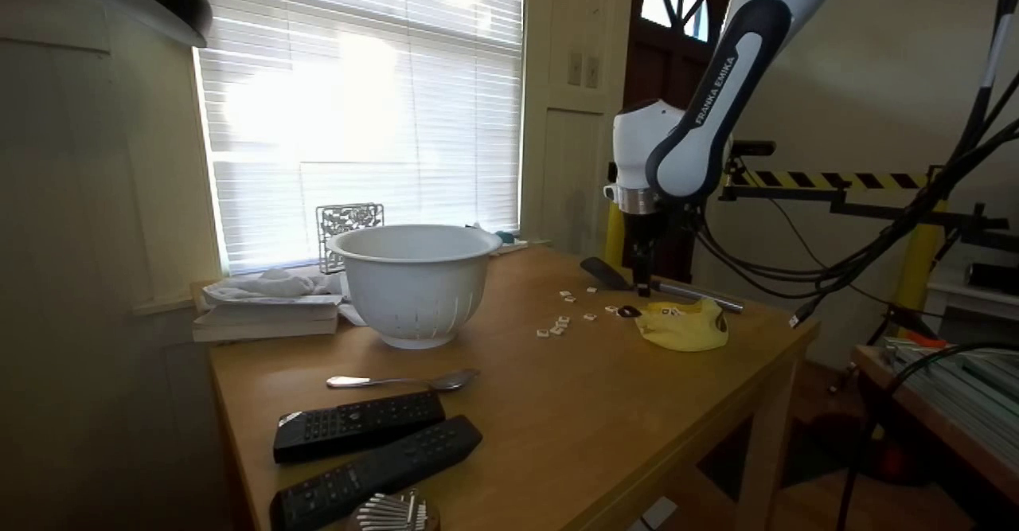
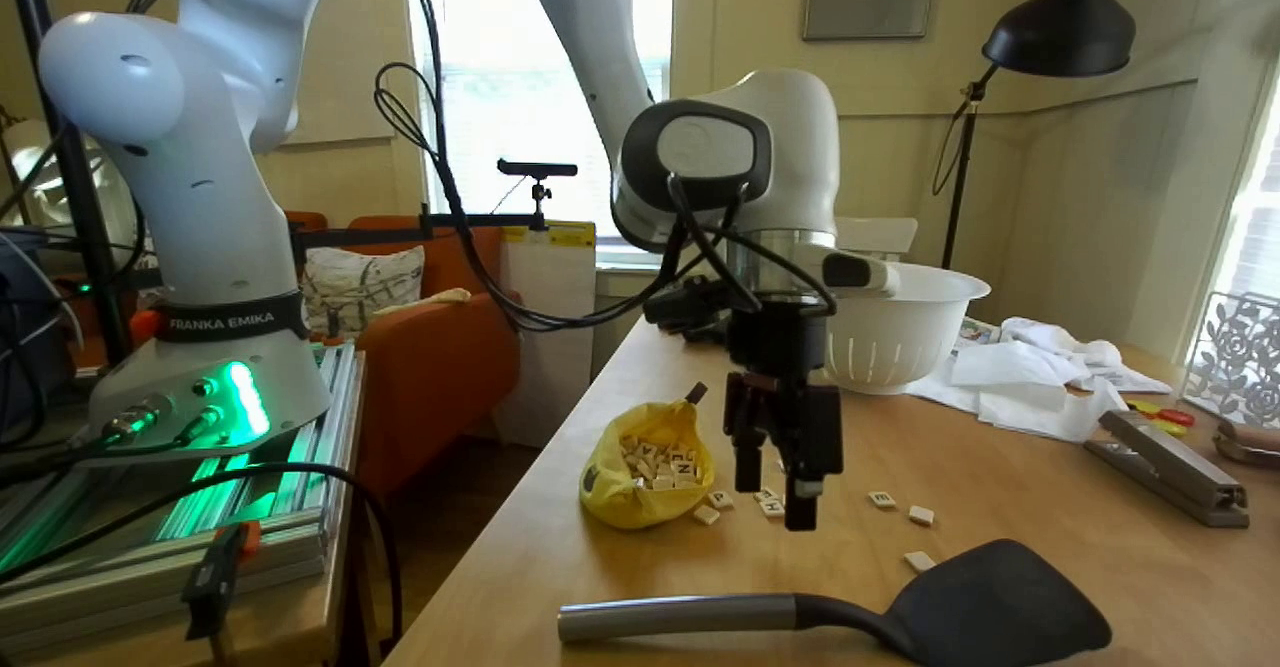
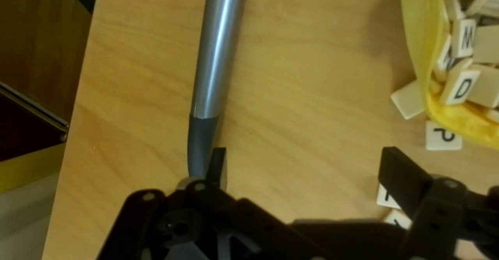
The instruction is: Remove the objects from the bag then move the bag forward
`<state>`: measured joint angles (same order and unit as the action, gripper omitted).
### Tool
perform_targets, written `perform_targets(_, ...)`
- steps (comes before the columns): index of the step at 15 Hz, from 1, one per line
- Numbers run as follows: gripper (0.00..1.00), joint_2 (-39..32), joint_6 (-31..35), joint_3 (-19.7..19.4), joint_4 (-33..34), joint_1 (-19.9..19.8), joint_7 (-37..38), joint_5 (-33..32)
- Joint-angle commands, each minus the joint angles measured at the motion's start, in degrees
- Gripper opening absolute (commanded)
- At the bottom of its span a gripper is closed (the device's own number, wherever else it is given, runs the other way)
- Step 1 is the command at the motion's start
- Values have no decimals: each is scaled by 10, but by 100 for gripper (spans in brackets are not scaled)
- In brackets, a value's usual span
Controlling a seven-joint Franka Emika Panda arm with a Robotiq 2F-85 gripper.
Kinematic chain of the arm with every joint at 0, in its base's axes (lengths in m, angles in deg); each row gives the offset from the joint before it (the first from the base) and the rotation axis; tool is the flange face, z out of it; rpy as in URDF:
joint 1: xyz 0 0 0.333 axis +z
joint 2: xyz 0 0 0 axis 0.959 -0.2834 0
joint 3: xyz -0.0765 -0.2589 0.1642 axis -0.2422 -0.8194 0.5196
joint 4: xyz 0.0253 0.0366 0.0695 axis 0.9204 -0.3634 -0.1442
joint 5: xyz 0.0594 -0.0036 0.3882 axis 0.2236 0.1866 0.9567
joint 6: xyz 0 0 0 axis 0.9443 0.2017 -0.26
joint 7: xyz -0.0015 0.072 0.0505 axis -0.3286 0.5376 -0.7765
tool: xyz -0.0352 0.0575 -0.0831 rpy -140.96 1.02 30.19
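Observation:
The yellow bag (image 2: 622, 509) lies on the table with its mouth open, and many small lettered tiles (image 2: 655, 457) are heaped inside it. In the wrist view part of the bag (image 3: 423, 41) fills the upper right corner. Loose tiles, among them a P tile (image 3: 443, 136), rest just outside its mouth, and several more tiles (image 1: 560, 322) are scattered across the table in an exterior view. My gripper (image 3: 304, 154) hangs beside the bag, pointing down, its fingers wide apart and nothing between them. One finger (image 3: 405, 178) partly covers two loose tiles.
A spatula (image 2: 680, 615) lies near the table edge; its handle (image 3: 216, 65) passes close by my other finger in the wrist view. A large white bowl (image 1: 414, 292), a spoon (image 1: 398, 383), two remotes (image 1: 358, 423) and a stapler (image 2: 1170, 467) also stand or lie on the table.

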<state>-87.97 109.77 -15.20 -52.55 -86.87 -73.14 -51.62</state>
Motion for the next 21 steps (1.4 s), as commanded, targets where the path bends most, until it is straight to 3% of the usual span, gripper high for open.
perform_targets(1, 100, 17, -25, 12, -23, -7, -2, -8)
perform_targets(9, 100, 96, -52, 39, -87, -24, 37, 77)
perform_targets(15, 100, 143, -75, 41, -140, -18, 66, 98)
perform_targets(21, 100, 162, -24, 90, -185, -27, 54, 190)
